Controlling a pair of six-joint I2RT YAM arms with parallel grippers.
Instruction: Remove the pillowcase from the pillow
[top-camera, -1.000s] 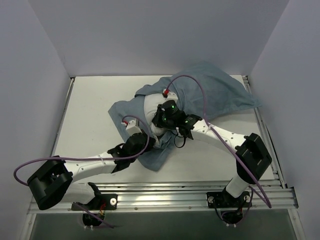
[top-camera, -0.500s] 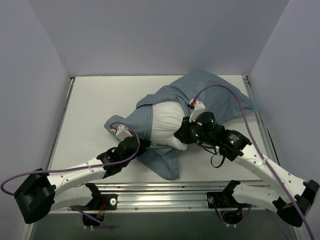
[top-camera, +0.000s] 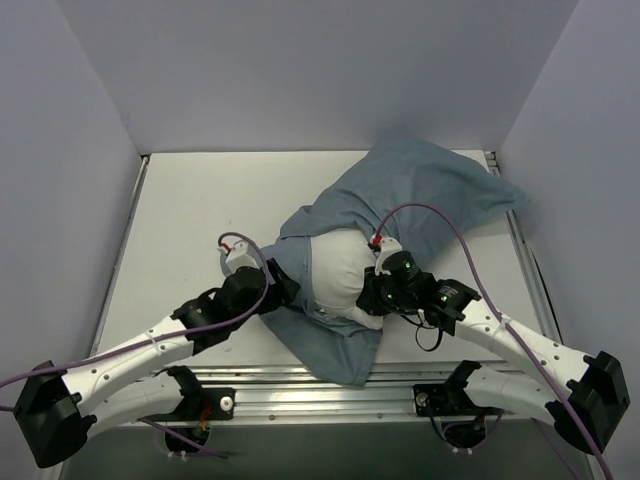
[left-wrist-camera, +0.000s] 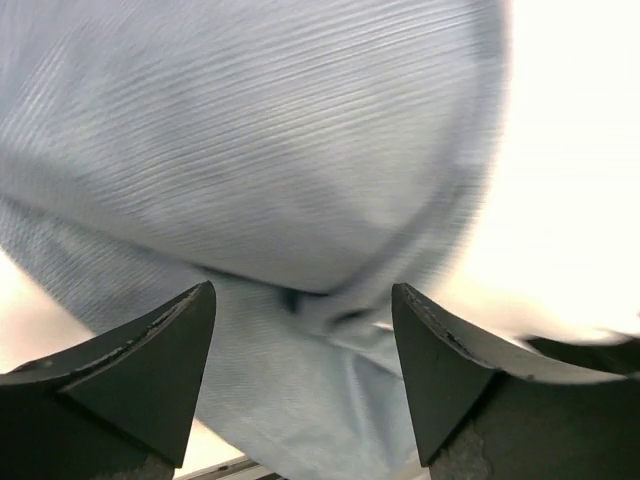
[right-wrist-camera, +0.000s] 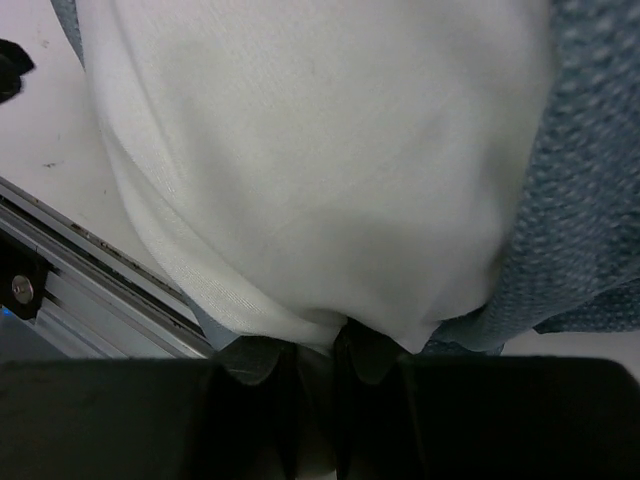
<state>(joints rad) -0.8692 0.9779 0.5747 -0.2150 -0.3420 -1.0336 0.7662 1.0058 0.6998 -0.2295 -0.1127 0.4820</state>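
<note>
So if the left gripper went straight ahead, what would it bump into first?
Probably the soft blue-grey cloth pillowcase: its bulging fold fills the view ahead of the open left gripper. The plump white pillow lies off to the side. Depth is unclear.

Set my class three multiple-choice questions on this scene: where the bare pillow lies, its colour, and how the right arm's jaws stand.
1. The bare pillow lies: A) between the left arm and the right arm; B) in the far left corner; C) off the table.
2. The pillow is: A) red; B) white; C) black.
3. The right jaws are: A) wide open; B) out of view; C) shut on pillow fabric.
Key: 1 A, it sits between both wrists; 2 B, white against the blue-grey pillowcase; 3 C, white fabric is pinched between them.
</note>
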